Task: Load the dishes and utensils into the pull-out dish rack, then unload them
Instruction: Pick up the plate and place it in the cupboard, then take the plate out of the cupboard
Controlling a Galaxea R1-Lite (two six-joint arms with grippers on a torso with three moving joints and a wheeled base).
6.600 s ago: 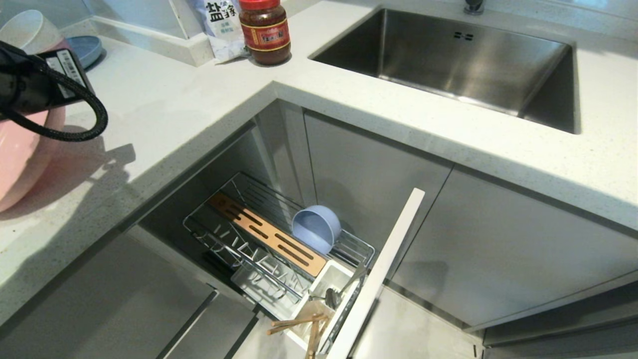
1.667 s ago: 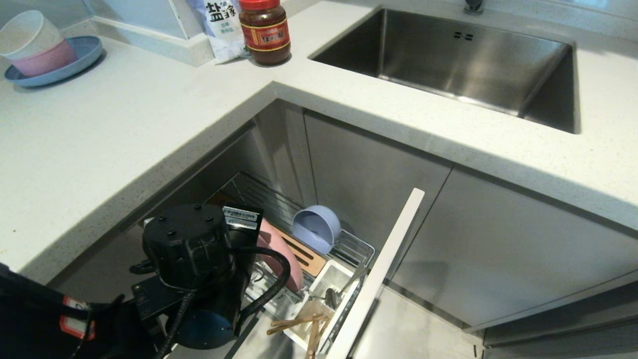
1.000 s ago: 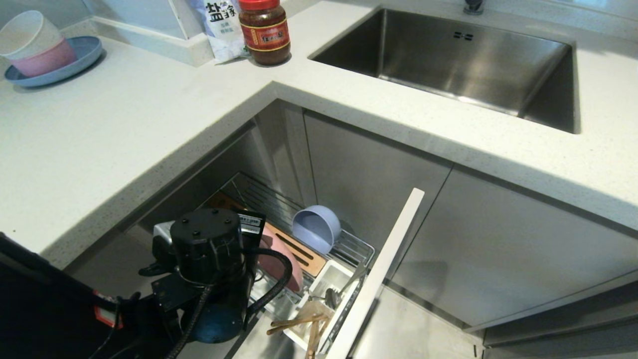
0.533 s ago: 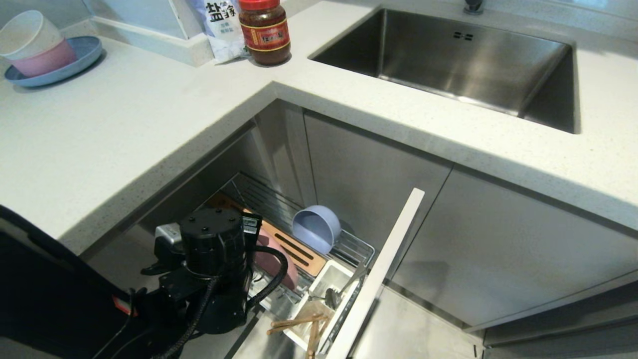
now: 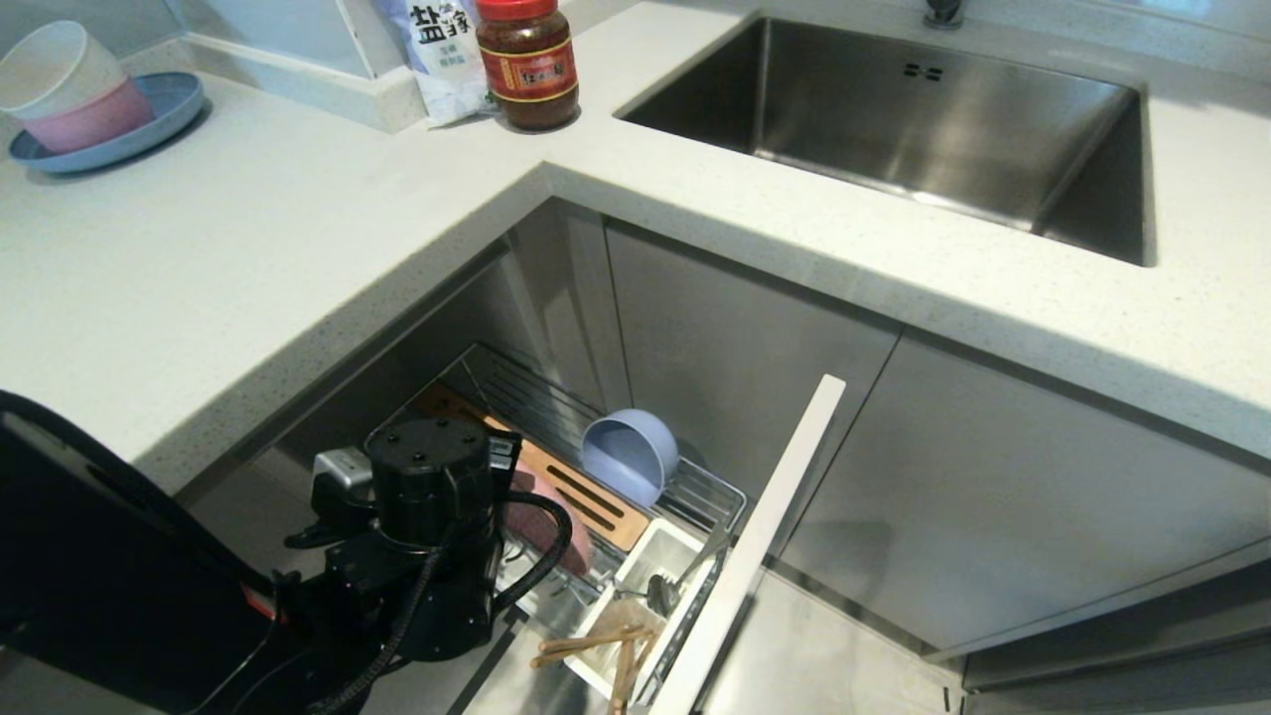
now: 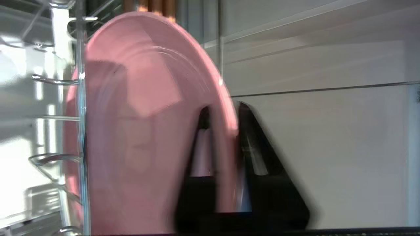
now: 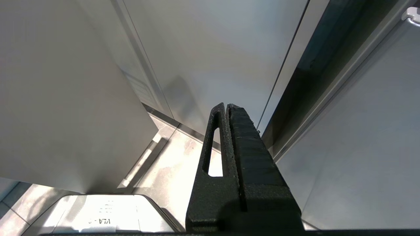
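The table (image 5: pixel 298 228) wraps around the corner, with the sink (image 5: pixel 923 109) set into it at the far right. A jar (image 5: pixel 527 62) and a bag (image 5: pixel 437 50) stand at the back, and stacked bowls sit on a blue plate (image 5: pixel 99 139) at the far left. Below the corner, the rack (image 5: pixel 695 492) stands pulled out, its pale front (image 5: pixel 765 536) edge-on. The left arm reaches down into the rack from the left. The left hand (image 6: pixel 223 131) straddles the rim of the pink plate (image 6: pixel 137 124), which stands on edge among the wires; one finger lies on each face of the plate, and a thin gap shows along the rim, so the grip looks slack, though I cannot tell whether the fingers have let go. In the head view only a sliver of the plate shows beside the wrist, next to the wood block (image 5: pixel 586 497). The bowl (image 5: pixel 631 455) lies tipped on its side just beyond that block, apart from the hand. The cup (image 5: pixel 645 596) at the front holds the spoon (image 5: pixel 663 591) and chopsticks (image 5: pixel 596 643). The right hand (image 7: pixel 227 113) hangs clenched and empty near cabinet doors, well apart from the rack.
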